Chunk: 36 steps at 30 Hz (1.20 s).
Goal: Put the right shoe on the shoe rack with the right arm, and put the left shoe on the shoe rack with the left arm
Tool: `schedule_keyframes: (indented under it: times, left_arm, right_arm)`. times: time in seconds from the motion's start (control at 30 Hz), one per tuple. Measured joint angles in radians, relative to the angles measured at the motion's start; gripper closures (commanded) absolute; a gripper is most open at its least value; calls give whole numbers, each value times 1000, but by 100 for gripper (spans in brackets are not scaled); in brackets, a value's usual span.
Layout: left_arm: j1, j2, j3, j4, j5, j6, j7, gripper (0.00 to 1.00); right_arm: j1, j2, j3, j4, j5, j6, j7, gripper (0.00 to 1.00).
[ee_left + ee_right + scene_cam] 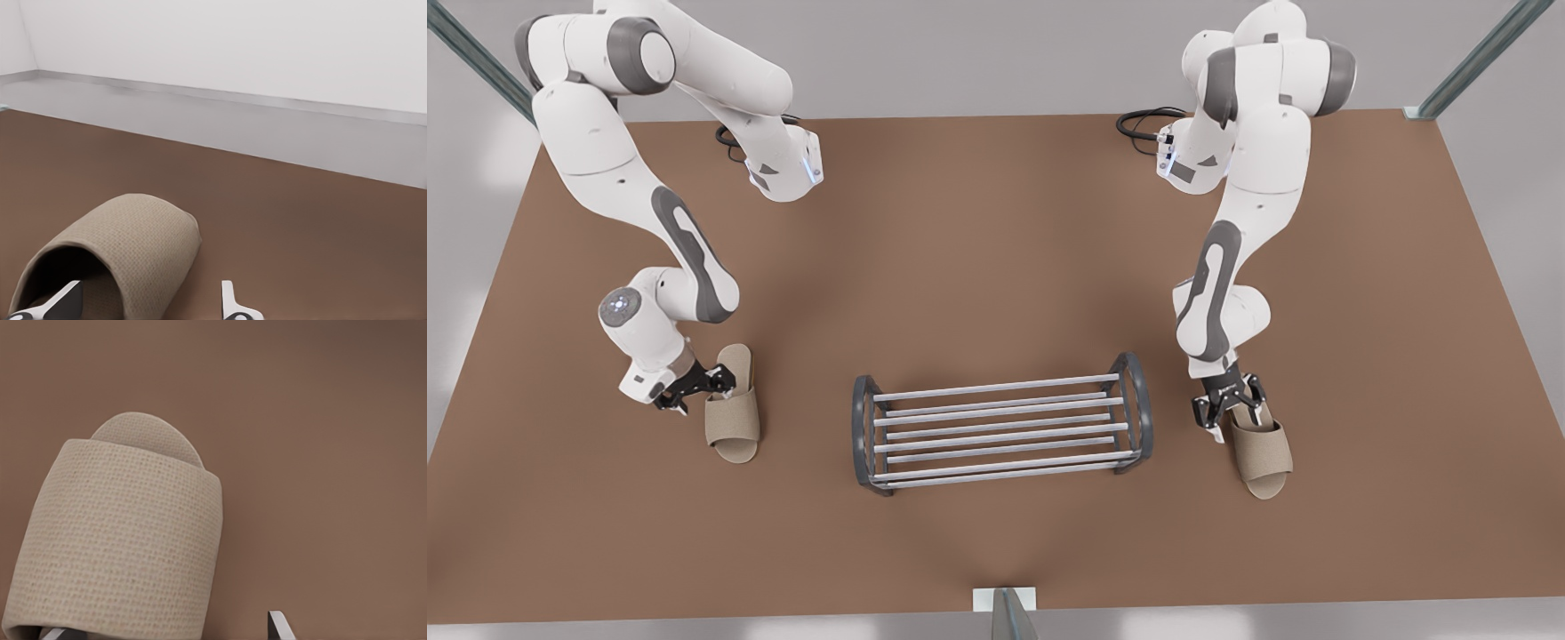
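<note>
Now I see both end effectors open: the left end effector [696,388] straddles one slipper's [734,409] side at lower left, the right end effector [1230,407] another slipper's [1261,449] at lower right.

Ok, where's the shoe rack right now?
In the front view, the shoe rack stands mid-table between two slippers: the left gripper at the one on the front view's left, the right gripper at the other.

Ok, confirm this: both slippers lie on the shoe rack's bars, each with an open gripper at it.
Not on the bars. The front view shows the left shoe and right shoe on the table, either side of the shoe rack. The left gripper and right gripper are open at them.
</note>
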Motion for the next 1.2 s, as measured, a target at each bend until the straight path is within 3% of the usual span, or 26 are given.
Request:
schedule_keyframes:
  times: [0.23,0.27,0.3,0.37,0.43,0.47,0.5,0.53,0.7,0.73,0.77,0.8,0.93,1.03,1.2]
  left_arm:
    - [16,51,-2,66,6,14,0,0]
    - [18,56,-2,73,7,17,0,0]
    - [19,60,-2,79,7,19,0,0]
    - [24,66,-2,86,8,22,0,0]
    - [32,80,-3,108,8,26,0,0]
    - [34,87,-3,119,8,29,0,0]
    - [38,92,-3,129,8,33,0,0]
    - [42,96,-3,137,8,36,0,0]
    - [54,114,-3,180,9,62,0,0]
    - [55,114,-3,181,9,67,0,6]
    - [55,114,-3,182,9,73,0,21]
    - [55,114,-2,183,9,78,0,30]
    - [58,114,-2,184,20,95,0,59]
    - [61,111,-2,186,33,104,0,69]
    - [61,54,0,188,59,133,0,79]
  right_arm:
    - [5,21,0,20,0,17,-8,0]
    - [6,23,0,21,0,19,-9,6]
    - [6,24,0,21,0,20,-10,19]
    - [5,24,0,22,0,22,-12,36]
    - [5,24,0,23,1,23,-13,47]
    - [5,24,0,23,1,24,-14,57]
    - [4,24,0,24,1,24,-15,74]
    - [4,25,0,28,2,25,-15,79]
    - [7,15,1,36,3,25,-19,79]
    - [0,11,16,44,3,25,-19,79]
    - [-9,0,33,58,5,25,-19,79]
    - [-15,-16,43,74,6,25,-20,79]
    - [-15,-137,72,148,7,17,-17,79]
    - [-13,-245,113,193,7,-27,-14,79]
    - [29,-270,244,502,6,-324,28,79]
